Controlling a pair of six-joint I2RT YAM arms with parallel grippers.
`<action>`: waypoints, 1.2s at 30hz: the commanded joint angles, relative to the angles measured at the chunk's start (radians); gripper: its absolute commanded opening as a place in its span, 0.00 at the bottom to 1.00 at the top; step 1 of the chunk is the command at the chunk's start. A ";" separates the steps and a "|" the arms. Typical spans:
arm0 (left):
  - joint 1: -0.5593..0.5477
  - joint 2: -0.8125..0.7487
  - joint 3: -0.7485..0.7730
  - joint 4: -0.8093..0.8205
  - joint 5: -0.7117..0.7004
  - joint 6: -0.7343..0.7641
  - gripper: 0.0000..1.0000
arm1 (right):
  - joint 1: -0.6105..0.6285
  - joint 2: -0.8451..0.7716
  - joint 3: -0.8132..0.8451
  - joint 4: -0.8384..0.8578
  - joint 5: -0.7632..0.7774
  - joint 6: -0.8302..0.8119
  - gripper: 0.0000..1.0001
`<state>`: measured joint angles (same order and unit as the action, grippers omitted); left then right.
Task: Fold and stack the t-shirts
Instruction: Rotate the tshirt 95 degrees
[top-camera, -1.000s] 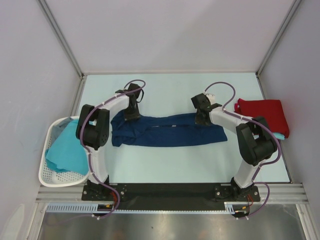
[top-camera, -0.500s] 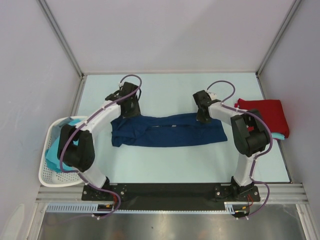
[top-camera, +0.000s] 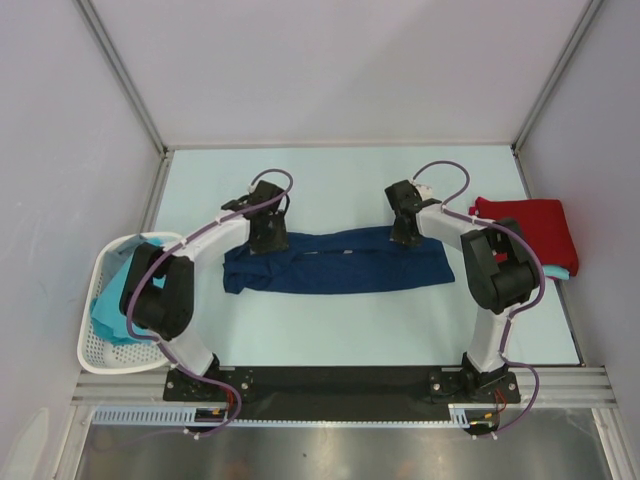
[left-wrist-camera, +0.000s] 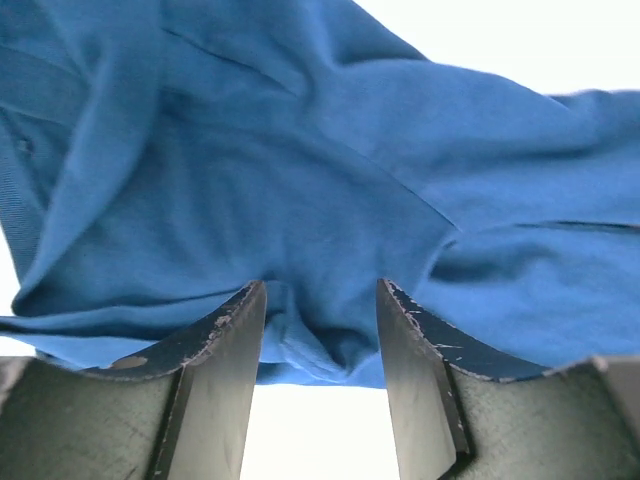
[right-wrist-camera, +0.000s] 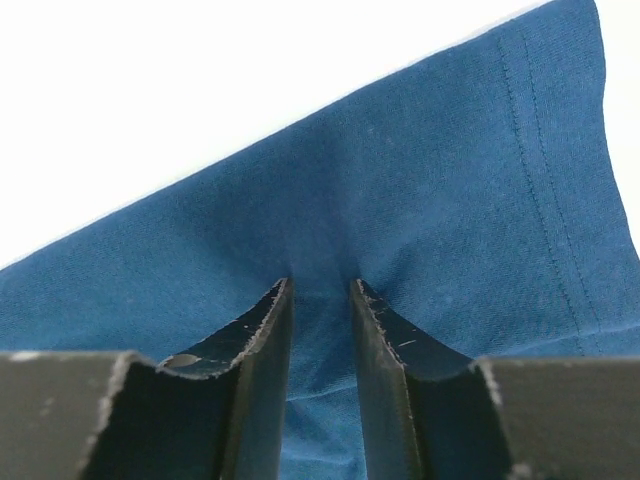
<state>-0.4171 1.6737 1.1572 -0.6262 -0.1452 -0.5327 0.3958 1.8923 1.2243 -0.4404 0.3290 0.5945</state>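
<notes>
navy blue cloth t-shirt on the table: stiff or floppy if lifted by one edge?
Likely floppy: the navy blue cloth t-shirt lies creased, with the right claw open over it. It would probably unfold if raised by one edge, since loose layers overlap in the left wrist view.

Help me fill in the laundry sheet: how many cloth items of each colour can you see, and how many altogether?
Navy t-shirt: 1
Red t-shirt: 1
Turquoise: 2, a bundle in the white basket and a strip under the red one; more may be hidden
Total: 4
</notes>
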 joint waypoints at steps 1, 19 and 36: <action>-0.032 -0.058 -0.005 0.020 0.027 -0.021 0.55 | 0.000 -0.024 0.018 -0.038 0.005 0.011 0.36; -0.084 -0.124 -0.088 0.014 -0.033 -0.049 0.57 | 0.054 -0.098 -0.052 -0.106 0.088 0.034 0.41; -0.009 -0.077 -0.094 0.022 -0.042 -0.056 0.62 | 0.002 -0.042 -0.124 -0.064 0.027 0.045 0.53</action>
<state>-0.4740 1.5799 1.0676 -0.6250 -0.1795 -0.5755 0.4126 1.8198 1.1419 -0.5133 0.3523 0.6292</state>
